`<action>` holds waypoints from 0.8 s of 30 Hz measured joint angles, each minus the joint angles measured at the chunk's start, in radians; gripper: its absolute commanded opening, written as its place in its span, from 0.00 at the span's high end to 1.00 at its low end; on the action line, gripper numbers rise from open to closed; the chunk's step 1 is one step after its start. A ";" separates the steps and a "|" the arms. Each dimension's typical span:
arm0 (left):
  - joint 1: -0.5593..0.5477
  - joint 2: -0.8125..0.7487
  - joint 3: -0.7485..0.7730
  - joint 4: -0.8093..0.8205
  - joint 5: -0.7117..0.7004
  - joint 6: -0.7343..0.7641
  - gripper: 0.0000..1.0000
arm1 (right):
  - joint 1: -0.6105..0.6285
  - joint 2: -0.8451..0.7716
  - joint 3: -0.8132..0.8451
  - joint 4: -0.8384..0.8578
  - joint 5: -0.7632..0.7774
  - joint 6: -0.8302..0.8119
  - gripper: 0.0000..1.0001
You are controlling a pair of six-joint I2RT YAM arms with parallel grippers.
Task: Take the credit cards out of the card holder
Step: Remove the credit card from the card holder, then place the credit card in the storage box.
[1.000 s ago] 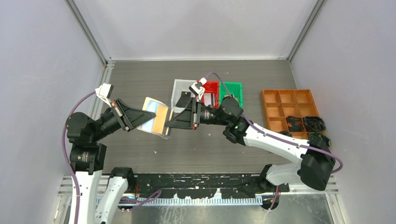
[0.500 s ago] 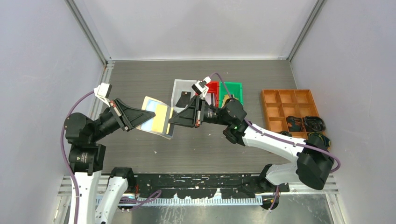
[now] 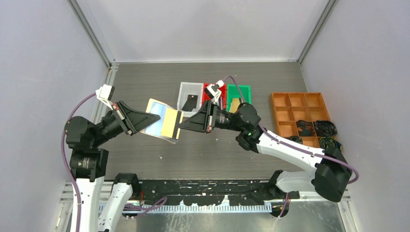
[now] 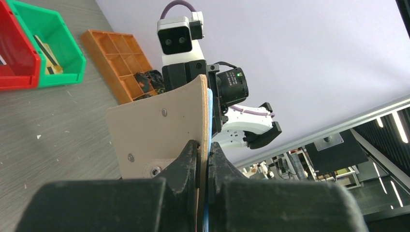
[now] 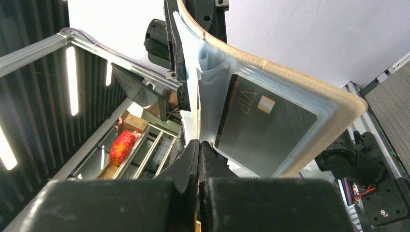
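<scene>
The beige card holder hangs open above the table, and my left gripper is shut on its left flap. A gold credit card sticks out of its right side. My right gripper is shut on that card's right edge. In the right wrist view the jaws are pressed together below the clear sleeves, and a black card sits inside one sleeve. In the left wrist view my left gripper pinches the holder's edge.
Behind the holder stand a white bin with a black card, a red bin and a green bin holding a gold card. An orange compartment tray with black cables sits at the right.
My right gripper has closed from partly open to shut on the gold card's edge. The right arm has shifted slightly right, and the card shows a little further out of the holder.
</scene>
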 measured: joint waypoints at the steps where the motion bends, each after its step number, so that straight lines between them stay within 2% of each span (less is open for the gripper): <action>1: 0.000 0.000 0.002 0.000 0.000 0.000 1.00 | -0.002 -0.006 -0.002 -0.006 0.001 -0.003 0.99; 9: 0.000 0.003 0.005 -0.006 -0.010 0.042 1.00 | -0.039 -0.058 -0.008 -0.121 -0.006 -0.045 0.99; 19: 0.000 0.035 0.105 -0.177 -0.071 0.311 1.00 | -0.121 -0.211 -0.007 -0.430 -0.005 -0.190 0.99; 24: 0.000 0.045 0.134 -0.259 -0.103 0.432 1.00 | -0.166 -0.249 0.053 -0.713 0.024 -0.307 0.99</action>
